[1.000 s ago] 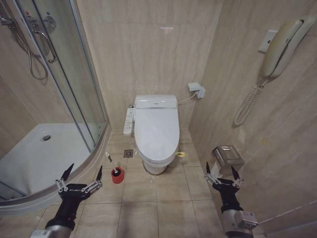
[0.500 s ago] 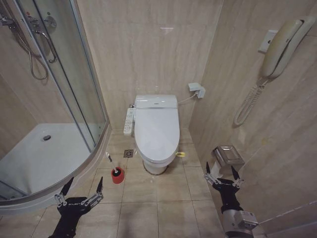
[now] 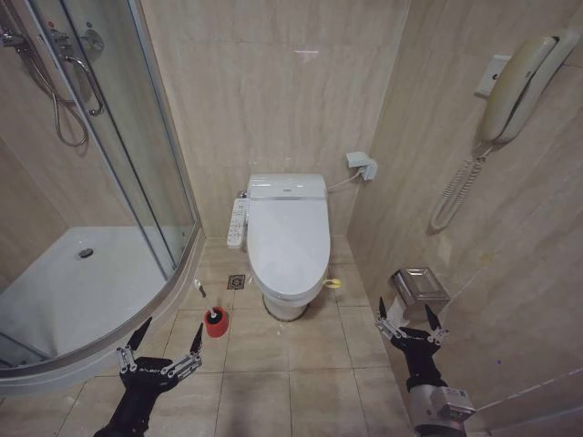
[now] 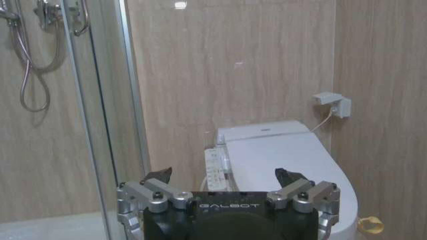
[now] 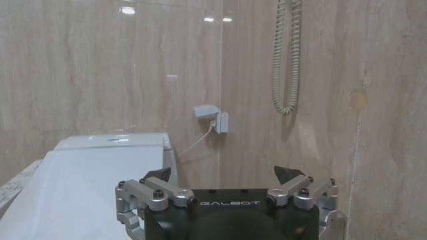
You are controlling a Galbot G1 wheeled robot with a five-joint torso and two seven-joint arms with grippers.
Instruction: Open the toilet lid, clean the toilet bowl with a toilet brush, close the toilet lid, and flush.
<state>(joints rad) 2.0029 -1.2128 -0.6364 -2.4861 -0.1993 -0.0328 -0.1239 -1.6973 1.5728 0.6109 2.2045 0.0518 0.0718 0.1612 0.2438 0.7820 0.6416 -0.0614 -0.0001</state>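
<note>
From the head, the left gripper [image 3: 166, 342] hangs low with its fingers spread wide. The toilet brush [image 3: 209, 309] stands in its red holder on the floor, just past the fingertips. Its thin white handle leans up and away toward the shower. The toilet lid [image 3: 288, 238] is shut, long end pointing at the robot. The right gripper [image 3: 411, 315] is open too, near the wall.

From the left wrist, the lid [image 4: 287, 160] lies beyond the spread fingers.

From the right wrist, the lid [image 5: 87, 180] sits off to one side of the open fingers.
</note>
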